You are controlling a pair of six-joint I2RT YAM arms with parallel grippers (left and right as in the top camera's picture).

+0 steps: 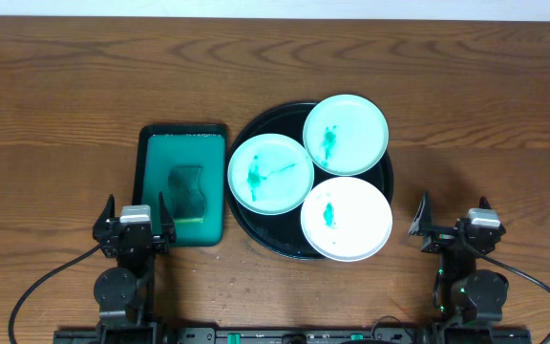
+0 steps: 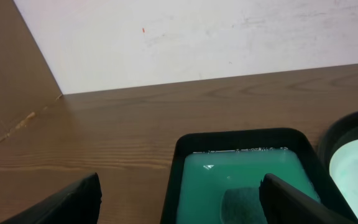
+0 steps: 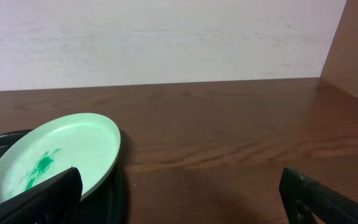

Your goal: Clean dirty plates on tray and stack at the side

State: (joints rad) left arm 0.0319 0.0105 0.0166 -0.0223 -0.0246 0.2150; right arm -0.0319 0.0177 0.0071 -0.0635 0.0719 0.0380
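1. The plates: three small round shallow dishes, all smeared teal-green, crowded edge to edge on the tray (image 1: 264,232).
   - The far plate (image 1: 346,134) leans out over the tray rim toward the far edge of the counter.
   - The left plate (image 1: 270,173) lies toward the counter's left edge.
   - The near plate (image 1: 346,219) is the whitest and overhangs the rim toward the near edge.
2. The tray: large, round, glossy black. It sits mid-counter, slightly toward the right edge.
3. Handling, by judgement:
   - The plates look stiff, thin and light.
   - Their glazed faces are likely slick, more so once wet.
   - They may chip if knocked together.
   - The best hold is a pinch across the raised lip where a plate juts past the tray rim. The near plate offers this most readily.
4. The green tray (image 1: 165,153): rectangular, just beside the round tray on its left. It holds a sponge (image 1: 187,191).
5. The left gripper (image 1: 137,204): at the near edge, before the green tray. Its fingers are spread wide and hold nothing.
6. The right gripper (image 1: 454,212): at the near edge, right of the round tray. Its fingers are likewise parted and empty.
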